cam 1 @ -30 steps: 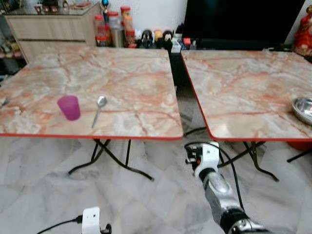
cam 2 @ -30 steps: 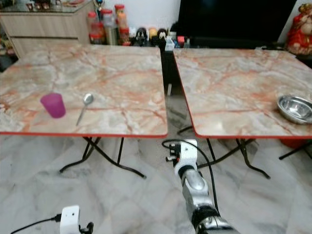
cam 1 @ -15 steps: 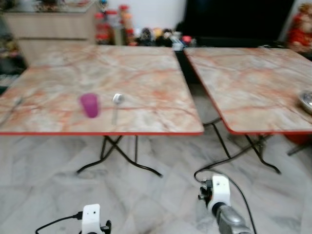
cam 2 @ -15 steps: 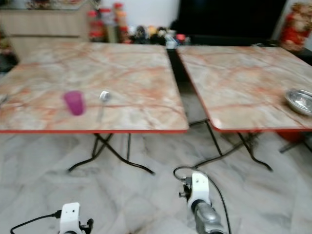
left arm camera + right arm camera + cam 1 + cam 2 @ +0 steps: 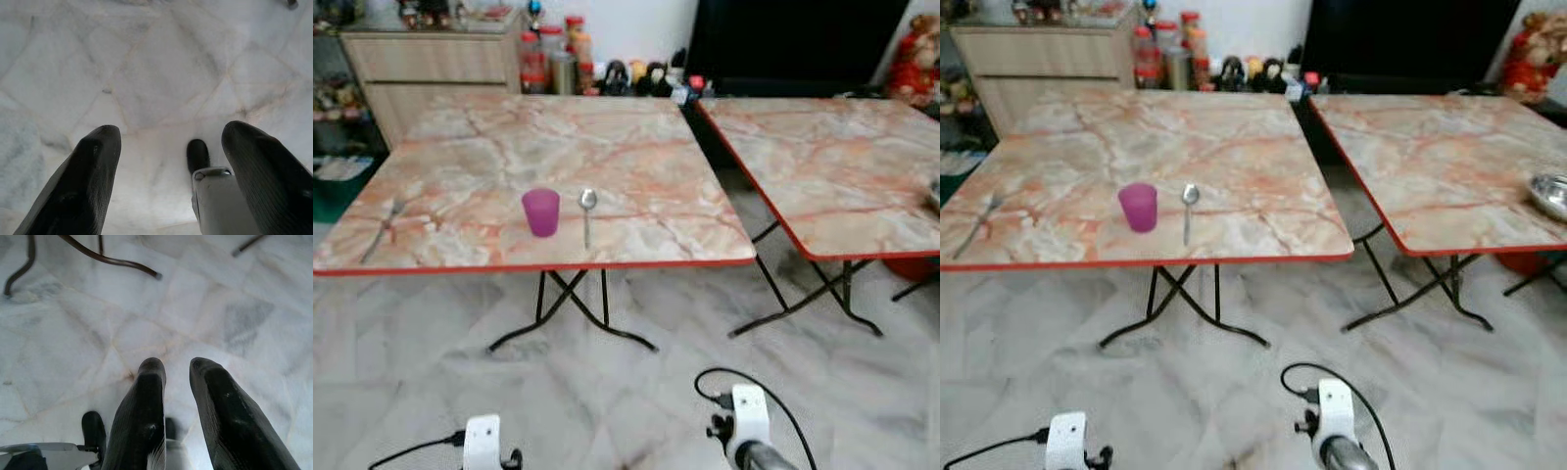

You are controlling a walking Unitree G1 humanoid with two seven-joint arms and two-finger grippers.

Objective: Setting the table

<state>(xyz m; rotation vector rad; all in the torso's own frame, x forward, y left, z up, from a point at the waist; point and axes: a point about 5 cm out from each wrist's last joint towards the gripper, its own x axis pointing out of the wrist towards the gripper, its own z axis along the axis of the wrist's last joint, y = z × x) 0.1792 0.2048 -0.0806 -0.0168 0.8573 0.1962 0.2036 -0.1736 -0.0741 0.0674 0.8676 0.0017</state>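
A purple cup (image 5: 540, 211) stands near the front edge of the left marble table (image 5: 636, 147). A metal spoon (image 5: 587, 211) lies just right of the cup, and a fork (image 5: 382, 225) lies at that table's left end. A steel bowl (image 5: 1549, 194) sits on the right table (image 5: 1430, 157) by its right edge. Both arms hang low in front of the tables. My left gripper (image 5: 173, 132) is open, its fingers wide apart over the floor. My right gripper (image 5: 178, 364) is partly open and empty, with a clear gap between its fingers.
A narrow gap (image 5: 705, 127) separates the two tables. Folding metal legs (image 5: 573, 313) stand under each. Behind are a wooden cabinet (image 5: 431, 59), jars and bottles (image 5: 558, 64) and a dark screen (image 5: 793, 39). Marble floor (image 5: 636, 392) lies between me and the tables.
The view has swung left and pulled back, bringing the fork into sight and pushing the bowl to the right edge. My right arm has dropped from its raised position.
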